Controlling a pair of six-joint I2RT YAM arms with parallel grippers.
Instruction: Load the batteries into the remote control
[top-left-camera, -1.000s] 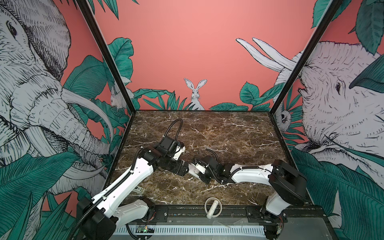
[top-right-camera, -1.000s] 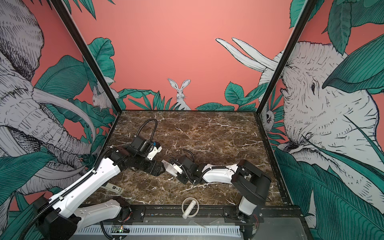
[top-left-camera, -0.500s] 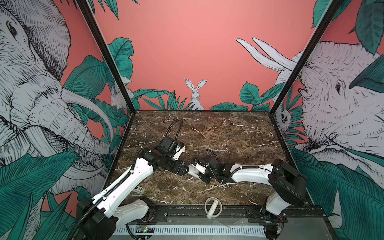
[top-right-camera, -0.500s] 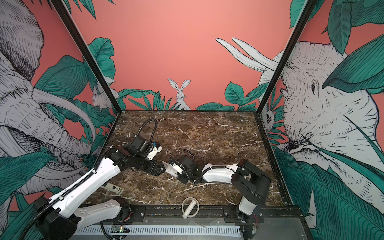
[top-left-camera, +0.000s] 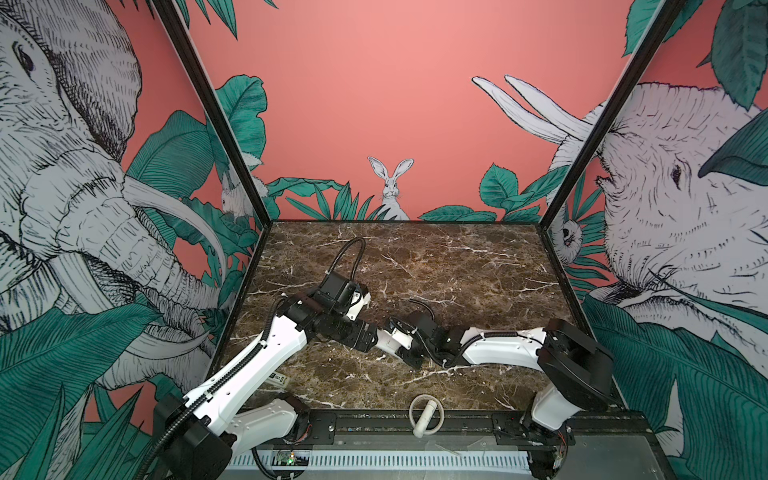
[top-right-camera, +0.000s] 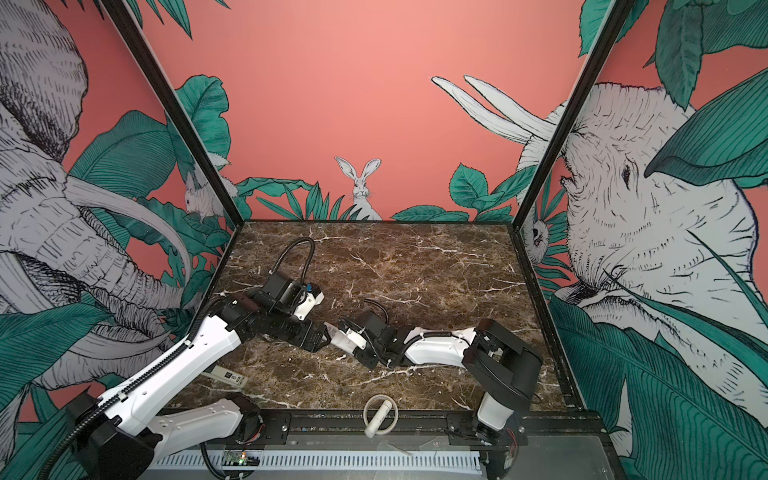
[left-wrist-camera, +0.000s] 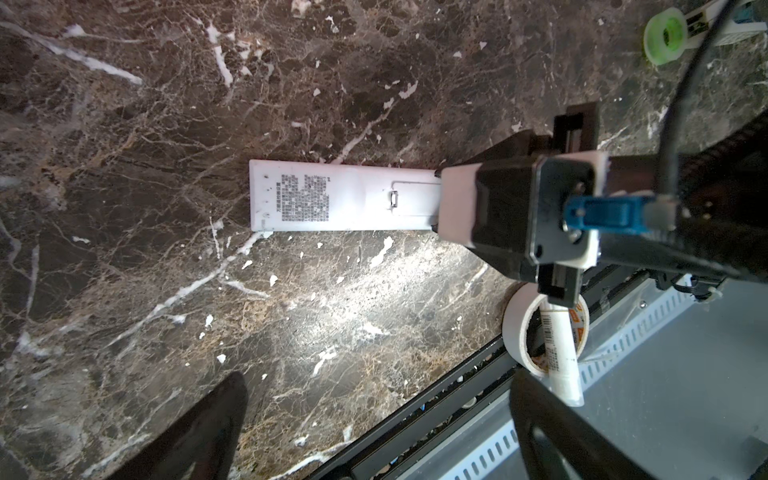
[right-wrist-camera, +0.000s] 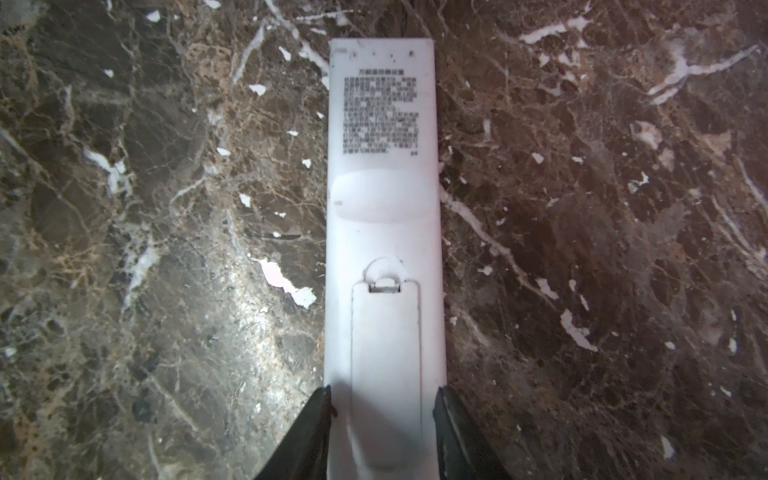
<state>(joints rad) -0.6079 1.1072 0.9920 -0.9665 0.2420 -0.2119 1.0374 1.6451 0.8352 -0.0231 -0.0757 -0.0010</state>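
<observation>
The remote control (right-wrist-camera: 384, 232) lies back up on the marble, its printed text away from my right gripper and its battery cover (right-wrist-camera: 386, 345) closed in place. My right gripper (right-wrist-camera: 384, 419) straddles the cover end, with one dark finger against each long side. In the left wrist view the remote control (left-wrist-camera: 332, 201) sticks out from under the right gripper's body. My left gripper (left-wrist-camera: 374, 440) hangs wide open and empty above the middle of the table. In both top views the two grippers (top-left-camera: 368, 338) (top-left-camera: 397, 338) meet at mid-table and hide part of the remote. No batteries are in view.
A white tape roll with a white tube through it (top-left-camera: 426, 415) rests on the front rail. A white labelled strip (top-right-camera: 226, 376) lies under the left arm. A green tape roll (left-wrist-camera: 665, 33) sits further off. Walls enclose the marble table (top-left-camera: 415, 257) on three sides.
</observation>
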